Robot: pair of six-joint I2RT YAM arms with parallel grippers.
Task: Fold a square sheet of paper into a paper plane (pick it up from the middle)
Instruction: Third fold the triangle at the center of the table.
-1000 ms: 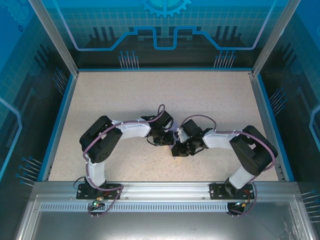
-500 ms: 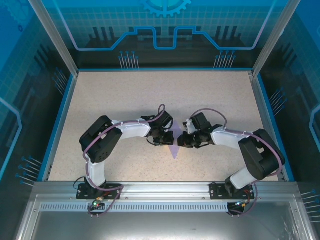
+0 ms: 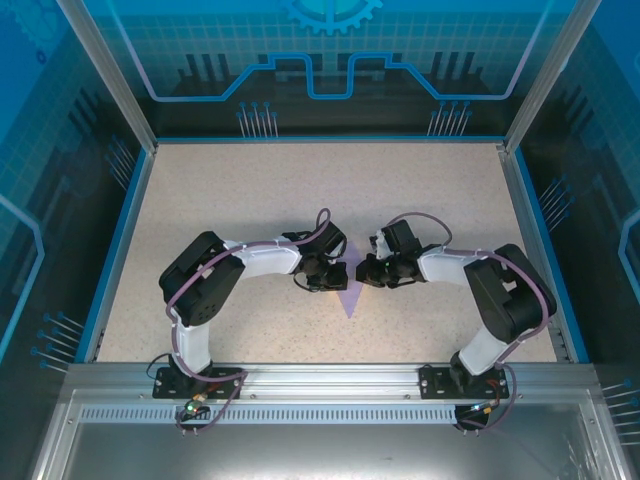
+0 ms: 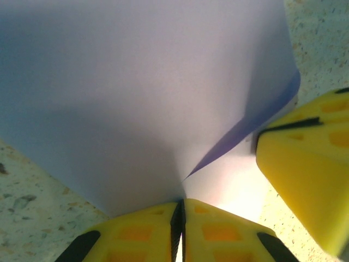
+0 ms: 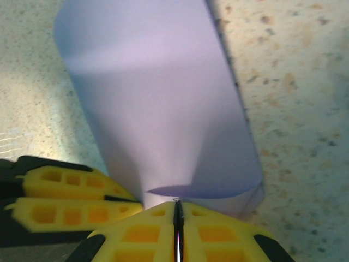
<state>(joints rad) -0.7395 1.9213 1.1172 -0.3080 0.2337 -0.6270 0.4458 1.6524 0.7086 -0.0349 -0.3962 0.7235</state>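
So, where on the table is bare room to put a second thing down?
The whole far half of the table is bare, between the back rim and both arms. A narrow strip near the left rim is free too. The middle is crowded: the left gripper holds the paper down there and the right gripper moves over it.

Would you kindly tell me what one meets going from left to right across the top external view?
Left arm → left gripper → lavender paper → right gripper → right arm.

Paper point(image 4: 136, 82) is lavender, pincers point(image 4: 179, 207) point(image 5: 178, 206) yellow, table point(image 5: 283, 82) speckled beige.
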